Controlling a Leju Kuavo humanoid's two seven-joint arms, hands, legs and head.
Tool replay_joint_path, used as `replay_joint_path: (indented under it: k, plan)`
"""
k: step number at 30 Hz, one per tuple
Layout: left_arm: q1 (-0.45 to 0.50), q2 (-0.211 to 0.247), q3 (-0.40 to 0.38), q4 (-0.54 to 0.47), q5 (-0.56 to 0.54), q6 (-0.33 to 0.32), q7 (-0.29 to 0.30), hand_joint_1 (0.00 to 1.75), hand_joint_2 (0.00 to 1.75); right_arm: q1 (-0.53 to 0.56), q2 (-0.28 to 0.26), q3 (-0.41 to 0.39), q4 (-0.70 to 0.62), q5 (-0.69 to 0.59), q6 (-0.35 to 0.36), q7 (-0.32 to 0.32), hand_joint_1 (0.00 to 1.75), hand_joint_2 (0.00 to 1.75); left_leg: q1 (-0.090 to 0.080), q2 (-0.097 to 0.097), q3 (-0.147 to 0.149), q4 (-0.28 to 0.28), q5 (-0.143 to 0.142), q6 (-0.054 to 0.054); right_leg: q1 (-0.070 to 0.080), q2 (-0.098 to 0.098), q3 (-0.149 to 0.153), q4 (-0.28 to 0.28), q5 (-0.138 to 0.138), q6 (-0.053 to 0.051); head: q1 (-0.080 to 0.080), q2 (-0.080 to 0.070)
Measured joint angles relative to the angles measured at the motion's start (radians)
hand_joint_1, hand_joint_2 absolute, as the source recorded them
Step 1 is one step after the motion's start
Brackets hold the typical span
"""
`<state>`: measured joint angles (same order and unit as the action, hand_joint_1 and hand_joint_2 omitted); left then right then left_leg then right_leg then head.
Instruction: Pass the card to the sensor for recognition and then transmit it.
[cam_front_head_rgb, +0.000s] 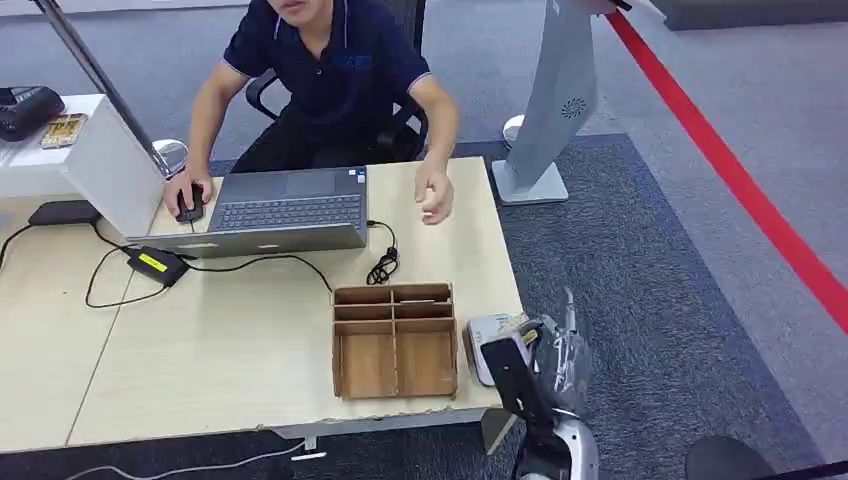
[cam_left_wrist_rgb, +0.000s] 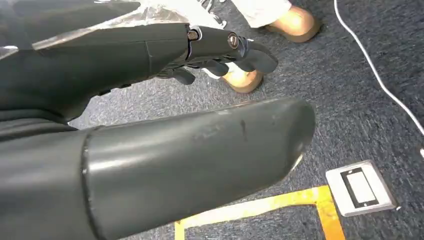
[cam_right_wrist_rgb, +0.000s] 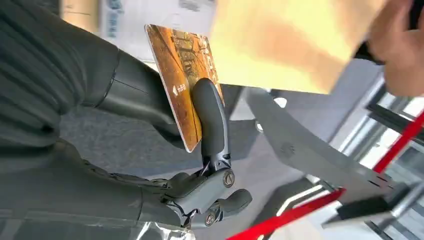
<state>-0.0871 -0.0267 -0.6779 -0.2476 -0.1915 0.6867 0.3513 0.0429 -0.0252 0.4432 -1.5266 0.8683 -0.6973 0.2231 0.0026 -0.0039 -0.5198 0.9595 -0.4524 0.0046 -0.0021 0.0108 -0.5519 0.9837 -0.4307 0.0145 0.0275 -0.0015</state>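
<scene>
An orange-gold card (cam_right_wrist_rgb: 181, 65) is pinched between the thumb and a dark finger (cam_right_wrist_rgb: 212, 120) of my right hand (cam_right_wrist_rgb: 75, 115). In the head view my right hand (cam_front_head_rgb: 545, 368), partly under clear plastic, sits at the table's front right corner. It is right beside a small white-grey sensor box (cam_front_head_rgb: 484, 338), with the card's edge (cam_front_head_rgb: 516, 323) just over it. My left hand (cam_left_wrist_rgb: 125, 50) hangs over blue carpet with its fingers stretched out and nothing in it.
A wooden compartment tray (cam_front_head_rgb: 395, 340) stands left of the sensor. A person sits behind the table (cam_front_head_rgb: 200, 340) at a laptop (cam_front_head_rgb: 285, 210), one hand on a mouse (cam_front_head_rgb: 189, 203), the other hand (cam_front_head_rgb: 433, 195) near the table's right edge. A white kiosk stand (cam_front_head_rgb: 555, 100) and a red barrier belt (cam_front_head_rgb: 740, 180) lie to the right.
</scene>
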Motion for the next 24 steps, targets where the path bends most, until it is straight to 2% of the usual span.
replay_joint_path:
  k: [6,11,24]
  plan:
    - [0.000,-0.002,0.000,0.000,0.000,0.000,-0.003,0.00,0.00,-0.091,-0.025,0.063,-0.076,-0.014,0.004,0.044,1.75,1.75,0.000,0.000,0.000,0.000,0.000,0.000,0.000,0.000,0.000,0.000,0.000,0.000,0.000,0.000]
    - [0.000,-0.002,0.000,0.000,0.000,0.000,-0.005,0.00,0.00,-0.143,-0.032,0.113,-0.113,-0.007,0.021,0.053,1.75,1.75,0.000,0.000,0.000,0.000,0.000,0.000,0.000,0.000,0.000,0.000,0.000,0.000,0.000,0.000]
    - [0.000,-0.006,0.000,0.000,-0.014,0.000,-0.010,0.00,0.00,-0.195,-0.048,0.190,-0.148,0.000,0.042,0.063,1.75,1.75,0.000,0.000,0.000,0.000,0.000,0.000,0.000,0.000,0.000,0.000,0.000,0.000,0.000,0.000]
